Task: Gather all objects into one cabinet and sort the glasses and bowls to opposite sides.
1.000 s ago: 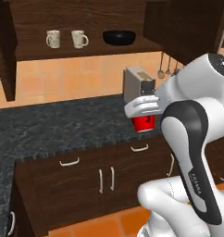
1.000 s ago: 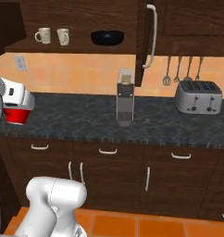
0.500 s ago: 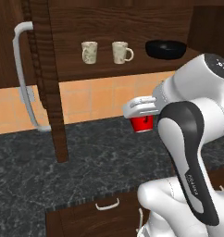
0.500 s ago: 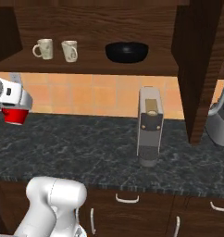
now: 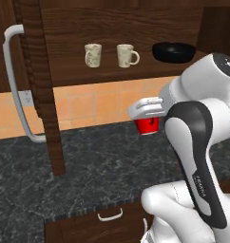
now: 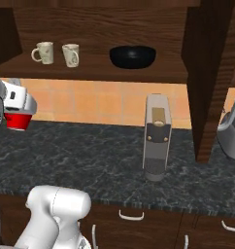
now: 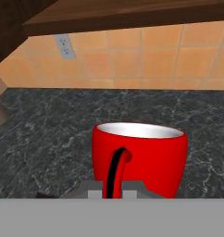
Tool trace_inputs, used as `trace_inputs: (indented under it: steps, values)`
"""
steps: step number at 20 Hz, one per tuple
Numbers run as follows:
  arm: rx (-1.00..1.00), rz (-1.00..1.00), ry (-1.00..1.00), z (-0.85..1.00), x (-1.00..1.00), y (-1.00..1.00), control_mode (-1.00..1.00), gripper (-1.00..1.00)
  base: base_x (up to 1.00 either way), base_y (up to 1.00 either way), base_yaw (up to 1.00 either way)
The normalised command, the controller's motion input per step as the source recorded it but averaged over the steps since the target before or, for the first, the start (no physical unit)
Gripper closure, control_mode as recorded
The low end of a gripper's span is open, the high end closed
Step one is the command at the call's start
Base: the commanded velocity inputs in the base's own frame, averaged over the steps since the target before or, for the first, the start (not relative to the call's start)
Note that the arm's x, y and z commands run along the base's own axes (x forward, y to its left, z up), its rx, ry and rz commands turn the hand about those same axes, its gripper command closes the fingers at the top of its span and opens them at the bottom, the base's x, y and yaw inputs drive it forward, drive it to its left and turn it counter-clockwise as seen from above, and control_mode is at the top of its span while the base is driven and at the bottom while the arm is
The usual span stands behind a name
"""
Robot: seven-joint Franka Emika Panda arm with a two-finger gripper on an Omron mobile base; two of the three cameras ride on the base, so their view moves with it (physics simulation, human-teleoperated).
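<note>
Small red cup with white inside pinched upright in the gripper above the black speckled counter, two cream mottled mugs and wide black bowl seen on the open cabinet shelf, wall outlet shown in the hand view.

Only one piece of lettering shows: a short line of small pale characters running down the dark band of the robot arm, at the lower right of the left base view. It is too small and blurred to read. The cream mugs, the black bowl, the red cup and the grey appliance on the table carry no writing, numbers or brand marks that can be made out.
</note>
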Motion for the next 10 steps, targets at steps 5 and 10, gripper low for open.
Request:
trace_inputs:
  steps: [5, 10]
  values:
    - [0.0, 0.0, 0.0, 0.0, 0.0, 0.0, 1.0, 1.0, 0.38, -0.05, 0.0]
    - [0.0, 0.0, 0.0, 0.0, 0.0, 0.0, 1.0, 1.0, 0.0, 0.0, 0.0]
